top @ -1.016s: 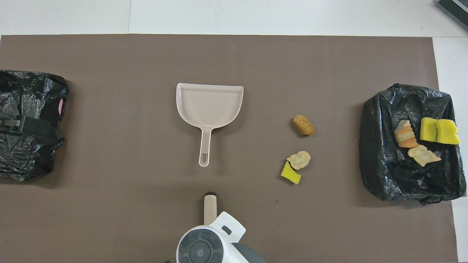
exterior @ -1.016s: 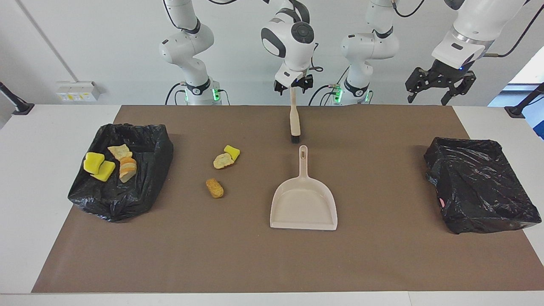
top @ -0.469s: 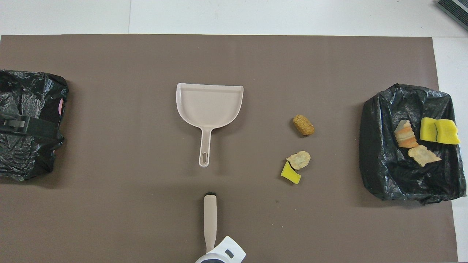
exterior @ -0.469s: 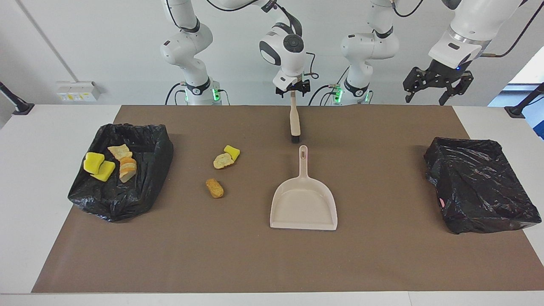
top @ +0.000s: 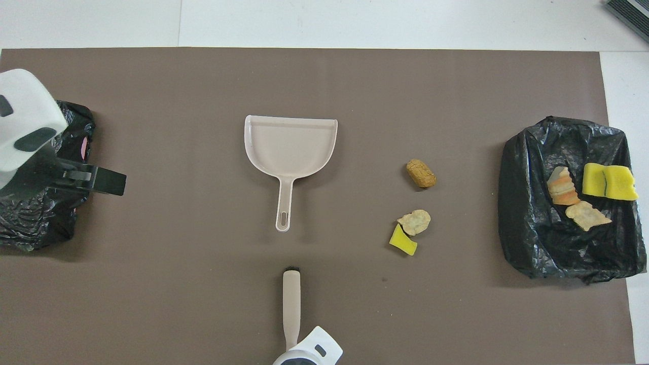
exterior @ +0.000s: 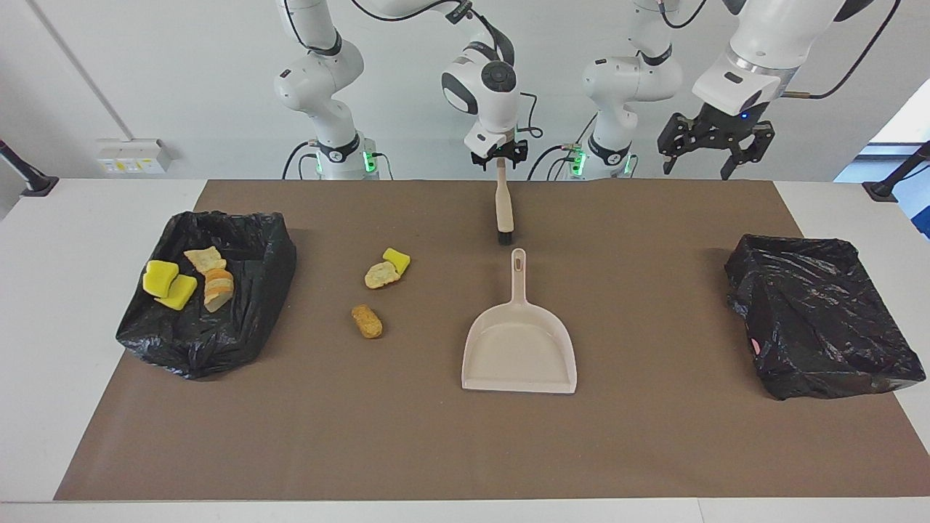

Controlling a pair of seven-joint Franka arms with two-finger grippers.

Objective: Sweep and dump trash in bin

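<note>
Overhead view shows a big brown mat (top: 324,314) on the table. One black bin bag (exterior: 207,334) sits at the right arm's end and another black bin bag (exterior: 821,319) at the left arm's end. The dustpan (exterior: 519,349) lies in the middle, empty.

The right gripper (exterior: 500,161) is closing on the handle of the brush (exterior: 503,207), whose bristles touch the mat, nearer to the robots than the dustpan. The left gripper (exterior: 716,149) hangs high up with its fingers spread, holding nothing.

Four bits of trash (exterior: 190,282) are already in the first bag. Three loose scraps (top: 416,208) lie on the mat between that bag and the dustpan. They look still unswept, so the job seems over half done.
</note>
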